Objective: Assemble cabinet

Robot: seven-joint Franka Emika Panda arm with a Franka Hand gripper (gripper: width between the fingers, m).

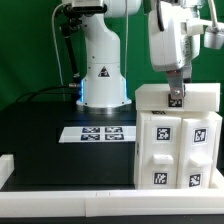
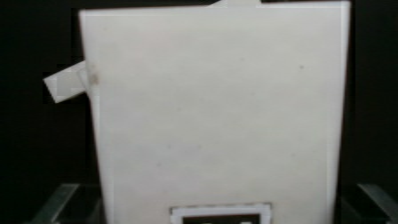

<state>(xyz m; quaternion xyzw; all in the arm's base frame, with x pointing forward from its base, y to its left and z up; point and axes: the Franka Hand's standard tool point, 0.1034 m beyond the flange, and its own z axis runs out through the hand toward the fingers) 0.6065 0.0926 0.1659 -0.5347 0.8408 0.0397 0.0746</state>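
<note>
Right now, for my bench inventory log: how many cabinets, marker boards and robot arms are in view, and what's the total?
cabinet: 1
marker board: 1
robot arm: 1
Total: 3

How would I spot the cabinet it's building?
On the black table, look to the exterior view's right, just below the gripper. The cabinet is the tall white box there; unlike the flat marker board beside it, it stands upright with square tags on its front.
</note>
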